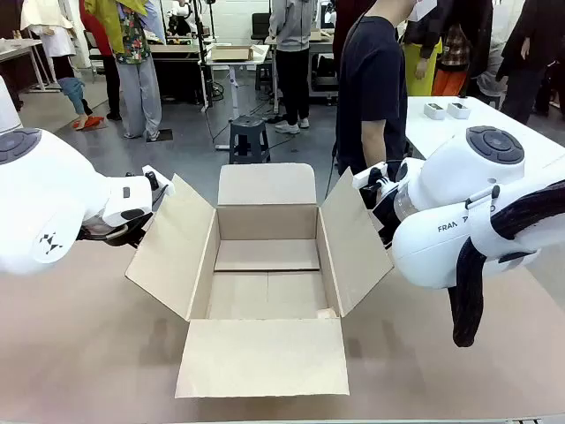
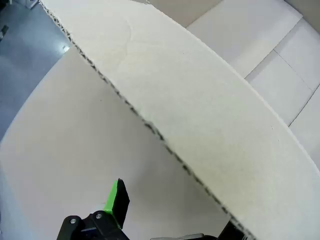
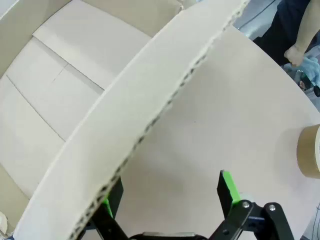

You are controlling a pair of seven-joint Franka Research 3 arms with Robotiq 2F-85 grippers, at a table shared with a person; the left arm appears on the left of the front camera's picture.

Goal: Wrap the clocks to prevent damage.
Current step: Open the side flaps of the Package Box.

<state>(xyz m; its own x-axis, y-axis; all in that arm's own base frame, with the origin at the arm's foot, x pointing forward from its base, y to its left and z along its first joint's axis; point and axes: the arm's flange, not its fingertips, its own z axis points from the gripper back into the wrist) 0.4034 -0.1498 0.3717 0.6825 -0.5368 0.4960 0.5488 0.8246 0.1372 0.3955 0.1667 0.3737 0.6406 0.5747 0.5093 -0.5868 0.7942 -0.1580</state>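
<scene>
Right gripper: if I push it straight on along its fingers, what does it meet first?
Most likely the table top; the corrugated edge of the box flap crosses between the camera and the open right gripper. Past that edge lies bare table. Depth is hard to judge from this view.

Bright, even overhead light leaves only faint, soft shadows beside the carton flaps on the table in the sharp front view. Both wrist views bow straight flap edges into curves, strongest toward the corners. The right fingers at the bottom edge look crisp.
</scene>
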